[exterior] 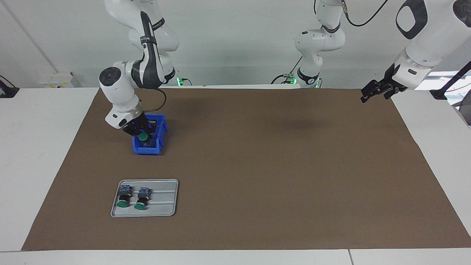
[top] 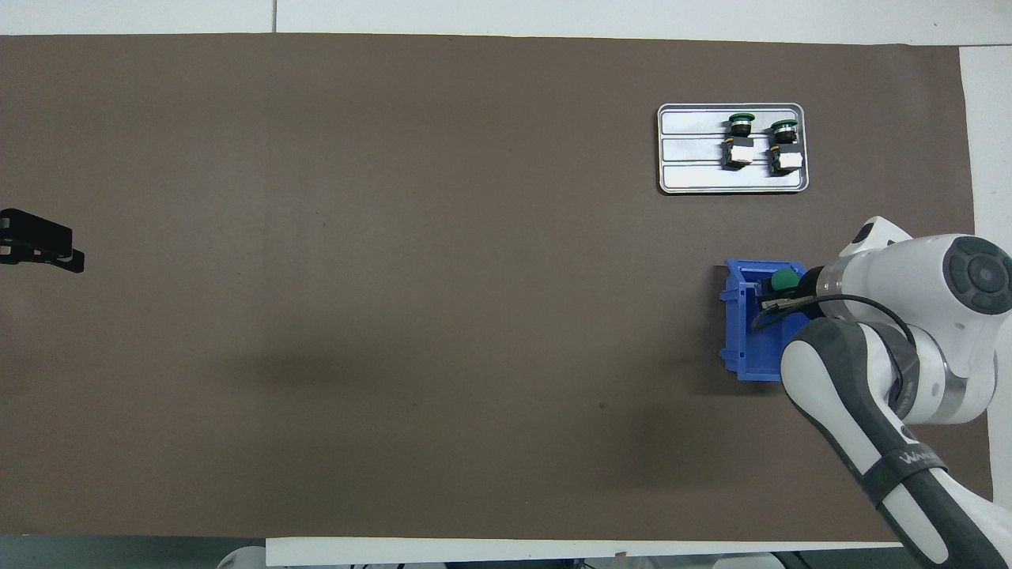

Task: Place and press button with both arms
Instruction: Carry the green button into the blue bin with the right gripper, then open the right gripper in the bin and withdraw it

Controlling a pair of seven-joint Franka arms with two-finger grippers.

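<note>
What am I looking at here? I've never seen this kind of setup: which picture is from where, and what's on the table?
Two white robot arms work at a table covered by a brown mat. One picture faces the robots from across the table; the other looks down from above them. The right gripper is over a blue bin, shut on a green-capped button. Two more buttons lie on a grey tray, farther from the robots. The left gripper waits, open, raised at its own end of the table.

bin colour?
Blue bin, clearest in the facing view.
</note>
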